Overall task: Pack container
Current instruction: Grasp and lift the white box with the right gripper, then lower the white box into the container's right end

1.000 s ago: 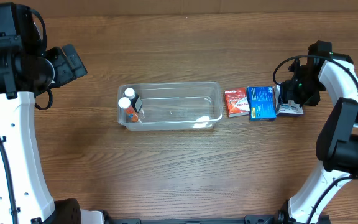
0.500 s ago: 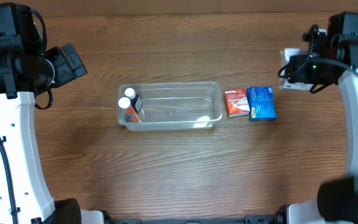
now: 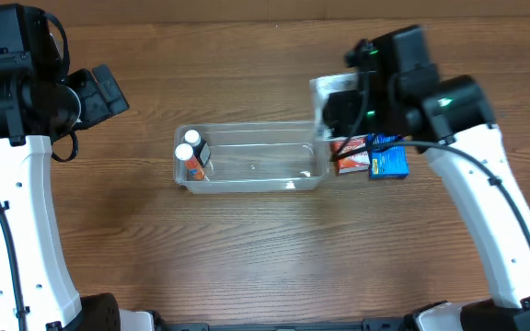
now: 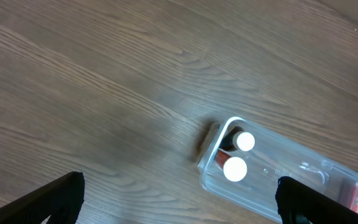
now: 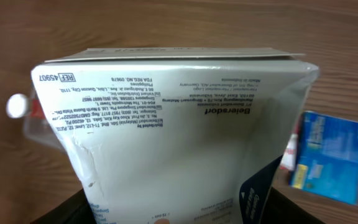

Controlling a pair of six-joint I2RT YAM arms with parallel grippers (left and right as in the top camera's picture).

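The clear rectangular container (image 3: 251, 156) lies at the table's middle with two white-capped bottles (image 3: 190, 152) at its left end; it also shows in the left wrist view (image 4: 303, 180). My right gripper (image 3: 339, 108) is shut on a white printed box (image 5: 179, 137) and holds it in the air above the container's right end. The box fills the right wrist view, with my dark fingers on either side of it at the bottom. My left gripper (image 4: 179, 199) is open and empty, high over bare wood left of the container.
A red box (image 3: 350, 158) and a blue box (image 3: 389, 162) lie on the table just right of the container, partly under my right arm. The blue box shows in the right wrist view (image 5: 331, 155).
My right gripper lifted the white box from beside the blue box, swung up and right, then moved left to above the container's right end. The left arm has not moved.
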